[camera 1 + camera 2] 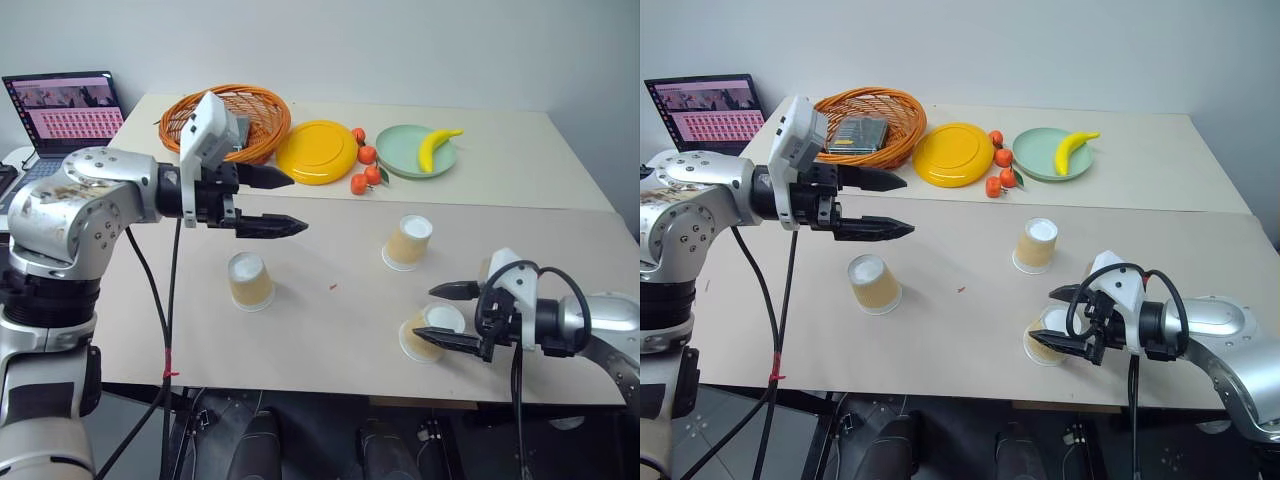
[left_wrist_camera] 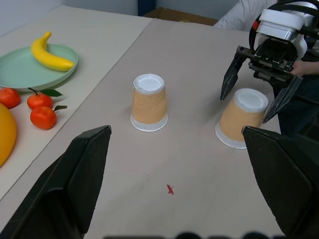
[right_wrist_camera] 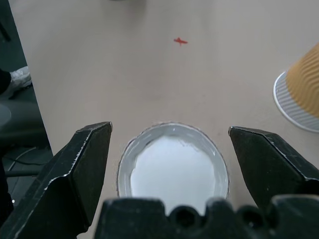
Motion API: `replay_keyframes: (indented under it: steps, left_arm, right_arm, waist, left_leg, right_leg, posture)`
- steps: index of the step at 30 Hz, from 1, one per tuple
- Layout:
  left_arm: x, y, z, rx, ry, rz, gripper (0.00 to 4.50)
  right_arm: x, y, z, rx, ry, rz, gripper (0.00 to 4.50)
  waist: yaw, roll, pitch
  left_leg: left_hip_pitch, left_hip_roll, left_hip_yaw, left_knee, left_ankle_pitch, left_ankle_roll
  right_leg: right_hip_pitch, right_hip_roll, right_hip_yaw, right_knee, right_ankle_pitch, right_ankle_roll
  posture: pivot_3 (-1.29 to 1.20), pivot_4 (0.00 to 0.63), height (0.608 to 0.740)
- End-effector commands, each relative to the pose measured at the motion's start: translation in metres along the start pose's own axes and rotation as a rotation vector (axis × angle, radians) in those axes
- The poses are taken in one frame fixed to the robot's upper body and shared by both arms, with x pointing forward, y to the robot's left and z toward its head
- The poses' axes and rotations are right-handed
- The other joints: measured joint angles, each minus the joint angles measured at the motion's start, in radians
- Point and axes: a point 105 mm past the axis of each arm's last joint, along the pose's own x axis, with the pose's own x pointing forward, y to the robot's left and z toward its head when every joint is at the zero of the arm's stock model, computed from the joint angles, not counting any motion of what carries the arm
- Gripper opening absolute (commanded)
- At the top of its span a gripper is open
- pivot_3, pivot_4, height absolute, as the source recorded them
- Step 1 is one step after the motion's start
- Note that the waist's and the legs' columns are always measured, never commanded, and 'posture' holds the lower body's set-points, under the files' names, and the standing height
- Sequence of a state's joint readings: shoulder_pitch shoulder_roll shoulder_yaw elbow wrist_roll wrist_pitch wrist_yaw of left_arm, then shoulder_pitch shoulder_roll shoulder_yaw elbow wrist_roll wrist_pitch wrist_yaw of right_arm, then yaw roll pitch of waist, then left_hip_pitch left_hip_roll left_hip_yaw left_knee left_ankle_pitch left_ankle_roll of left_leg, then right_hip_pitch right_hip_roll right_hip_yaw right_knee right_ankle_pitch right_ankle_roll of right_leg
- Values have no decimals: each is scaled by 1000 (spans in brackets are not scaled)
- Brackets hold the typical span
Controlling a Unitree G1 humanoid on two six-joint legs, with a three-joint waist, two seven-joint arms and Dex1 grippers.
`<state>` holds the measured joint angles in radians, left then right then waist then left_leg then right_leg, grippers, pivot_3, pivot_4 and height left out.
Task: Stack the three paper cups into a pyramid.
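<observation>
The two head cameras look forward and down over the table (image 1: 330, 330), sharing nearly the same scene from the laptop (image 1: 65, 112) side across. The left wrist camera faces across the table toward the right gripper (image 2: 259, 99). The right wrist camera sits close above one cup (image 3: 173, 167).

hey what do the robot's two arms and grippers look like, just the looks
Both arms have silver-grey metal shells with round joints and black sections near the wrists. The left gripper and right gripper each have two black pointed fingers. A white camera block sits on each wrist, and black cables loop along both arms.
</observation>
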<state>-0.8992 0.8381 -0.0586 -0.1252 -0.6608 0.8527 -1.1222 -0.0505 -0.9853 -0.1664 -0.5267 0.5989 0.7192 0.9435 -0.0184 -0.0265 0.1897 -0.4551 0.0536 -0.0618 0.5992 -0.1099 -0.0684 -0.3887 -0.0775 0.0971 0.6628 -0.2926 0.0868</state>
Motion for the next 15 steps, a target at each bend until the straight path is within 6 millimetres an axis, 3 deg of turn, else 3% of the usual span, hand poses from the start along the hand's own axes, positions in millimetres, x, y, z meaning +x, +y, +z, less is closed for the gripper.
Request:
replay_keyframes:
  steps: [1, 3, 9, 15]
  left_arm:
    - [-8, -1, 17, 70, -17, 17, 4500]
    - [-8, -3, 17, 71, -10, 14, 4500]
    - [-8, -5, 17, 74, 2, 19, 4500]
    - [-11, -6, 15, 69, 12, 40, 4500]
  right_arm:
    - [-4, -2, 2, -39, -7, -19, 4408]
    - [-4, -4, -1, -39, 0, -23, 4408]
    - [-5, -9, -3, -66, 10, -36, 2753]
    - [10, -8, 26, -129, -71, 15, 2706]
  waist:
    - [0, 0, 0]
    - [0, 0, 0]
    - [-1, 0, 0]
    - [-12, 0, 0]
  left_leg:
    - [0, 0, 0, 0, 0, 0]
    - [0, 0, 0, 0, 0, 0]
    - [0, 0, 0, 0, 0, 0]
    - [0, 0, 0, 1, 0, 0]
  right_leg:
    - [0, 0, 0, 0, 0, 0]
    - [0, 0, 0, 0, 0, 0]
    - [0, 0, 0, 0, 0, 0]
    - [0, 0, 0, 1, 0, 0]
  posture:
    - [0, 150, 732]
    - [0, 150, 732]
    - [0, 150, 732]
    - [0, 150, 732]
